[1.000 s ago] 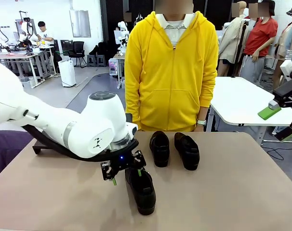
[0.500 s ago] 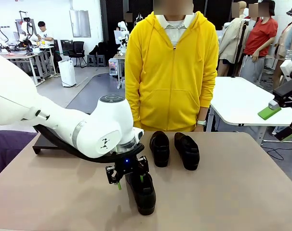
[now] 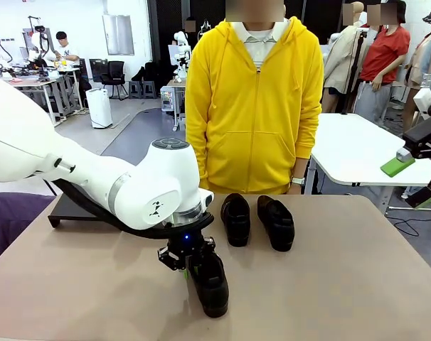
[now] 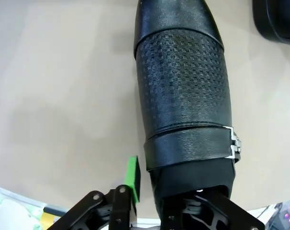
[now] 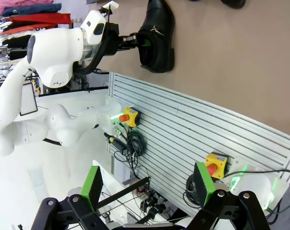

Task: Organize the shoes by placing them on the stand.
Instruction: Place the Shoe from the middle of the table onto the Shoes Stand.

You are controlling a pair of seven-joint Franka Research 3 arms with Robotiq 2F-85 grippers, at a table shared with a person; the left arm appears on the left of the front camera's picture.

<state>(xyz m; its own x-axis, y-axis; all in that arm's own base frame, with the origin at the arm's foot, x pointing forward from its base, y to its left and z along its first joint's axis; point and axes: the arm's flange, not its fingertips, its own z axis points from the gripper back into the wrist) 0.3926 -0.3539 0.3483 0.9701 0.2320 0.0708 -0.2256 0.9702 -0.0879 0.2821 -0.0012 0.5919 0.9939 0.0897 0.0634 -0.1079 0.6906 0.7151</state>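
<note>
Three black glossy shoes lie on the tan table in the front view. The near shoe (image 3: 210, 284) points away from me, and my left gripper (image 3: 193, 264) has closed in on its heel end. In the left wrist view one finger is down inside that shoe (image 4: 183, 91) while the green-padded outer finger (image 4: 132, 176) sits right beside its side wall. Two more shoes (image 3: 236, 219) (image 3: 276, 222) rest side by side in front of the person. The black stand (image 3: 67, 209) sits at the far left, partly behind my left arm. My right gripper (image 5: 147, 184) hangs open and empty off the table's right side.
A person in a yellow hoodie (image 3: 254, 106) stands at the far edge, hands down. A white table (image 3: 358, 153) is behind on the right. A slatted panel with button boxes (image 5: 183, 129) runs below the table's near edge. Bare tabletop lies to the right of the shoes.
My left gripper has come down a little and to the right onto the near shoe's heel, and its jaws have narrowed from wide open. The shoes and right arm have not moved.
</note>
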